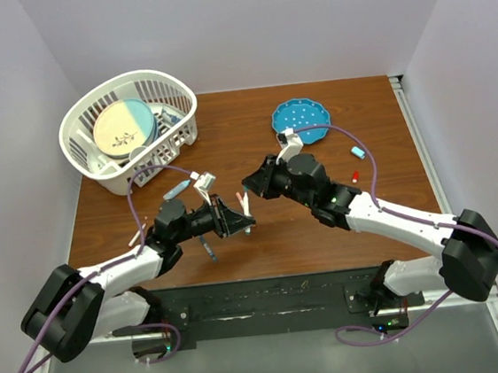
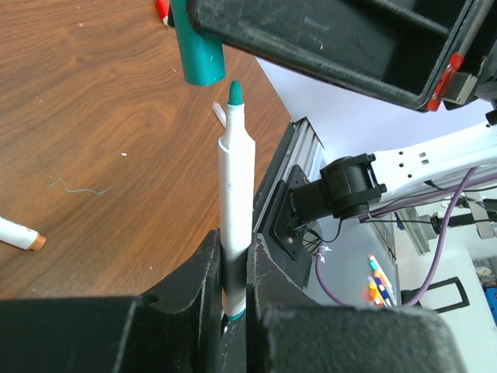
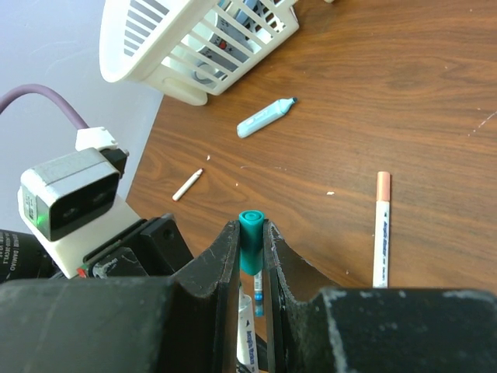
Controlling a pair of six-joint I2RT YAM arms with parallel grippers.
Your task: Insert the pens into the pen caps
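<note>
We pinch the green-tipped pen [image 2: 235, 179] in our left pincer [image 2: 235, 241] and the green cap [image 2: 198, 50] in our right pincer [image 3: 250, 233], the tip just short of its mouth. We judge the salmon-ended pen [image 3: 380, 225] capped already; it lies loose on the bench [image 3: 404, 93].

White teal-tipped pen [image 2: 235, 194] — lower barrel hidden between black fingers [image 2: 194, 287], teal plastic cap [image 2: 198, 47] cut by top edge, salmon-ended white pen [image 2: 19, 233] cropped left

You've got a brown wood-grain table [image 2: 93, 116] with slight sheen, smooth glossy white plastic pen [image 2: 235, 186], smooth teal plastic cap [image 3: 251, 233], glossy white plastic basket [image 3: 132, 54], matt grainy black plastic left gripper [image 2: 235, 241]
</note>
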